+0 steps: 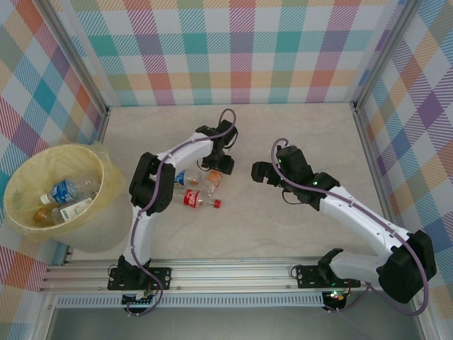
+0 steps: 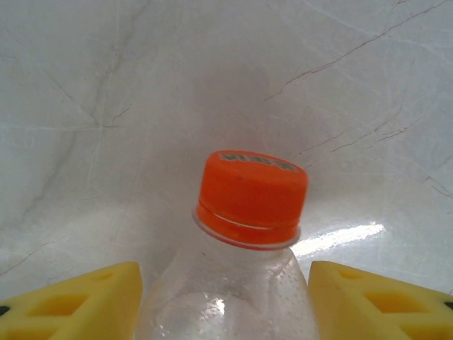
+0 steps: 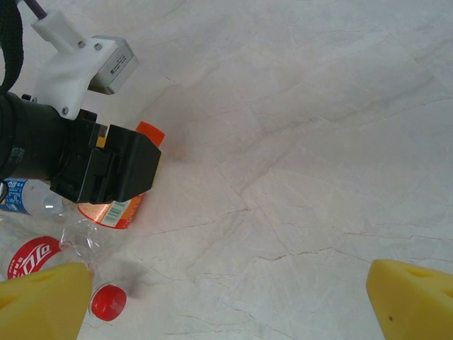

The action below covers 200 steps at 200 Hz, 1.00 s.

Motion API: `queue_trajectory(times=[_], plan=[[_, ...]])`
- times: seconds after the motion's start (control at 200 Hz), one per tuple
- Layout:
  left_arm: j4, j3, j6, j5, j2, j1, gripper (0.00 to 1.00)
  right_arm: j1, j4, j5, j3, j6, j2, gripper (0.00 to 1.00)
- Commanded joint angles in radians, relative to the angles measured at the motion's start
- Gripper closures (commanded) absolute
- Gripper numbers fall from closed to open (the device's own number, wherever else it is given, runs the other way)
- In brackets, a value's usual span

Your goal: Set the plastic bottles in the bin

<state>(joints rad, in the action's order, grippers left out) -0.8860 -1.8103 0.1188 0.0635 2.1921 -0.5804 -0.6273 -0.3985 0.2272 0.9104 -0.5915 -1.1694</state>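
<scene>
A clear plastic bottle with an orange cap (image 2: 250, 196) lies on the marble table between my left gripper's yellow pads (image 2: 78, 301). The left gripper (image 2: 225, 304) is closing on its shoulder, with a pad on each side. From above, that bottle (image 1: 212, 181) sits under the left gripper (image 1: 218, 167). A red-labelled bottle (image 1: 197, 200) and a blue-labelled bottle (image 1: 182, 178) lie beside it. The right gripper (image 1: 256, 172) stands open over bare table to the right, nothing between its fingers (image 3: 410, 301). The pale yellow bin (image 1: 99, 227) at the left holds two bottles (image 1: 67, 191).
The right wrist view shows the left gripper's black body (image 3: 106, 166) over the orange-labelled bottle (image 3: 110, 211), and the red bottle's cap (image 3: 108, 302) near my left pad. Checked walls close the table on three sides. A metal rail (image 1: 233, 273) runs along the near edge.
</scene>
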Motion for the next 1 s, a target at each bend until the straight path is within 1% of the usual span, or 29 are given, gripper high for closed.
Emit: queue_trajectory(times=[0.0, 0.25, 0.41, 0.605, 0.66, 0.9, 0.995], plan=[[0.021, -0.029, 0.023, -0.025, -0.074, -0.001, 0.41, 0.008, -0.002, 0.012, -0.008, -0.010, 0.021, 0.00], [0.072, -0.014, 0.059, -0.045, -0.200, -0.001, 0.50, 0.008, 0.012, 0.005, -0.011, -0.010, 0.019, 0.00], [0.125, 0.020, 0.066, -0.075, -0.295, 0.001, 0.51, 0.008, 0.096, -0.033, -0.050, 0.002, 0.052, 0.00], [0.186, 0.060, 0.107, -0.114, -0.409, 0.019, 0.53, 0.008, 0.185, -0.036, -0.105, 0.008, 0.117, 0.00], [0.213, 0.083, 0.126, -0.089, -0.451, 0.021, 0.54, 0.008, 0.198, -0.039, -0.116, 0.013, 0.131, 0.00], [0.294, 0.168, 0.182, 0.072, -0.651, 0.030, 0.54, 0.008, 0.294, -0.102, -0.154, 0.028, 0.155, 0.00], [0.274, 0.180, 0.216, 0.201, -0.726, 0.041, 0.55, 0.008, 0.320, -0.114, -0.156, 0.035, 0.147, 0.00]])
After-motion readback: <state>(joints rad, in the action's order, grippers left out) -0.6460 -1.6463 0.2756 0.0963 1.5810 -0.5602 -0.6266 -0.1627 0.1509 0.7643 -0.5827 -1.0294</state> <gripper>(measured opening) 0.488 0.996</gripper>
